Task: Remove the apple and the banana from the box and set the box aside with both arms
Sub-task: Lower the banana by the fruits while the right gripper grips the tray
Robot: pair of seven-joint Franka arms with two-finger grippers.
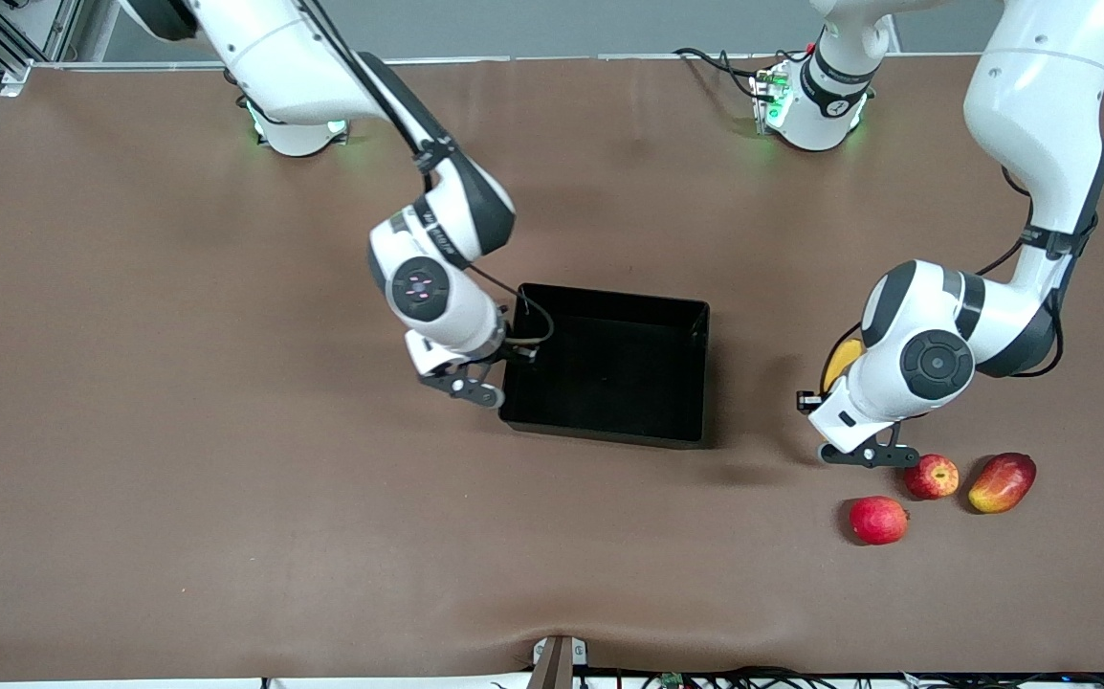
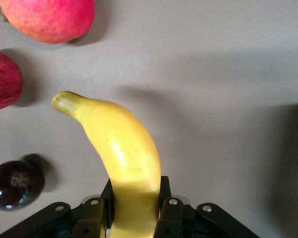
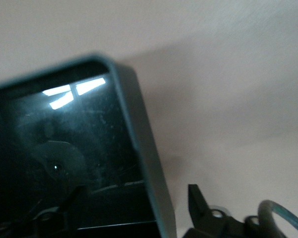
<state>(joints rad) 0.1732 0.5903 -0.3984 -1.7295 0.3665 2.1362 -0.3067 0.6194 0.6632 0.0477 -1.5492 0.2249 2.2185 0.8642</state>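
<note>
The black box [image 1: 609,368] sits mid-table. My right gripper [image 1: 475,383] is open at the box's end toward the right arm. Its jaws straddle the wall [image 3: 149,163], one finger inside and one finger [image 3: 196,198] outside. My left gripper [image 1: 863,456] is shut on the yellow banana [image 2: 124,148], mid-length, with the stem end sticking out. In the front view only a bit of the banana [image 1: 842,364] shows beside the wrist. The small red apple [image 1: 932,476] with a yellowish patch lies on the table beside the left gripper.
A plain red round fruit [image 1: 878,520] and a red-yellow mango [image 1: 1002,481] lie by the apple. The left wrist view shows two red fruits [image 2: 44,17] and a dark maroon fruit [image 2: 15,183] near the banana's stem. The rest is brown tabletop [image 1: 227,478].
</note>
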